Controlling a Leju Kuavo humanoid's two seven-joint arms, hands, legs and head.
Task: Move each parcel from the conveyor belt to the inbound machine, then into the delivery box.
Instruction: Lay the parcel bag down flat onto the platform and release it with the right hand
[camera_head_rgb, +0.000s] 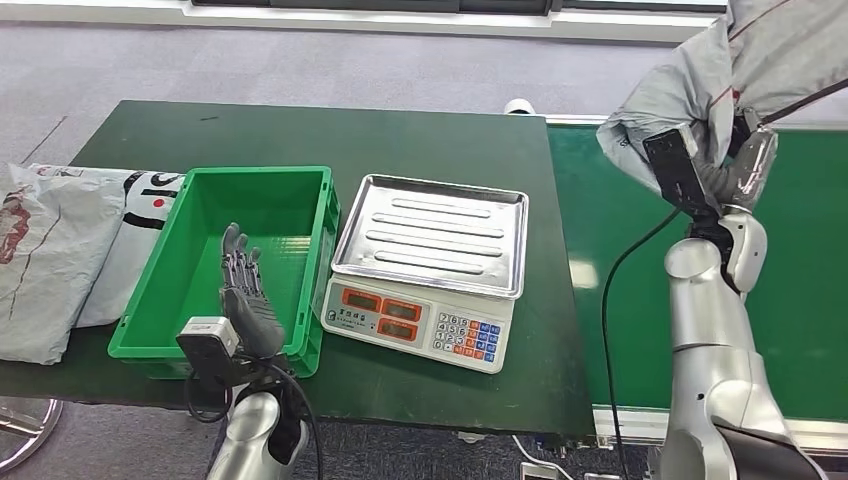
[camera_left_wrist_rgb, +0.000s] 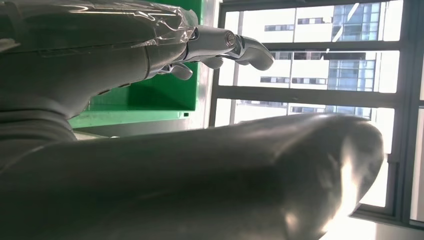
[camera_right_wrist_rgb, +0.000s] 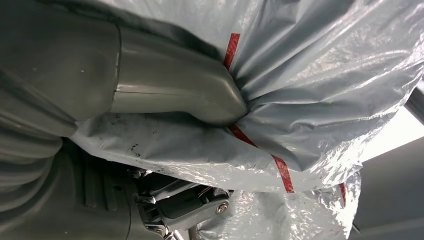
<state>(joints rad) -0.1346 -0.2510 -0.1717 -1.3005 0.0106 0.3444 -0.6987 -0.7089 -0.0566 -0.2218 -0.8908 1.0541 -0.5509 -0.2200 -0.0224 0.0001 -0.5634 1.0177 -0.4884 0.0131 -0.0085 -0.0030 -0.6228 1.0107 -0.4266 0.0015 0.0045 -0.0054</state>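
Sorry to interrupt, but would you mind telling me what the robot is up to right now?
The right hand grips a grey plastic parcel, held up above the green conveyor belt. The scale's steel tray is bare, and so is the green crate. The left hand hovers open over the crate. More parcels lie left of it.

Dark green table (camera_head_rgb: 300, 135), matte top. On it: green plastic crate (camera_head_rgb: 262, 195) left of centre, with an electronic scale (camera_head_rgb: 428, 268) just beside it on the right, steel tray on top, keypad facing the near edge. Two flat mailer bags at the far left end, a grey one (camera_head_rgb: 40, 255) hanging over the edge and a white one with black print (camera_head_rgb: 135, 235) touching the crate's side. Green conveyor belt (camera_head_rgb: 610, 210) butts against the table's right edge.
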